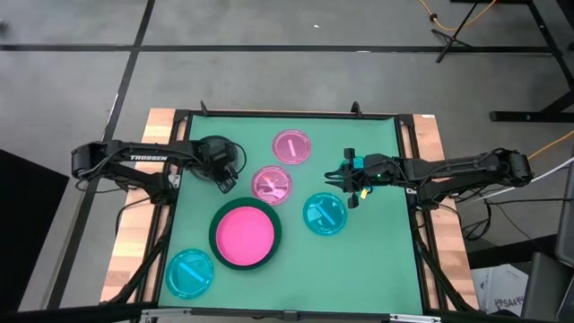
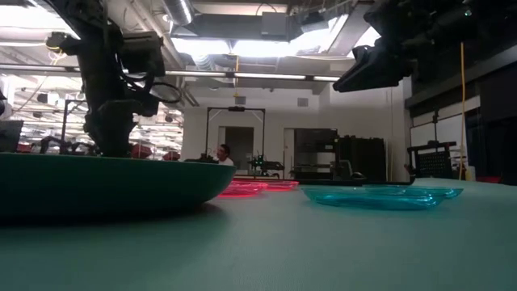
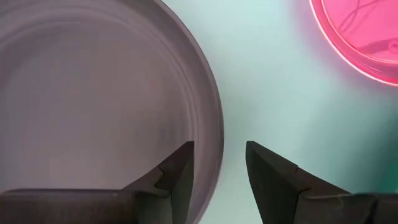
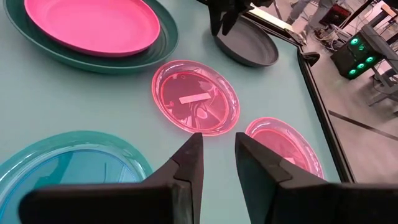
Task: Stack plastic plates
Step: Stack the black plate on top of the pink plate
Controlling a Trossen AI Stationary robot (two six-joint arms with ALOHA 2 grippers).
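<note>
- Observing the left gripper [image 3: 217,168] at the far left of the green table [image 1: 377,260]: its fingers are parted and straddling the rim of the dark grey plate [image 1: 213,152], not clenched on it
- I am seeing the right gripper [image 1: 345,184] hanging released, holding nothing, between the far pink plate [image 1: 291,146] and a cyan plate [image 1: 325,214]
- I am noting the medium pink plate [image 1: 244,236] sitting inside the large green plate [image 1: 215,235]
- I am logging another translucent pink plate [image 1: 272,185] lying centrally and a second cyan plate [image 1: 190,274] lying at the near left corner
</note>
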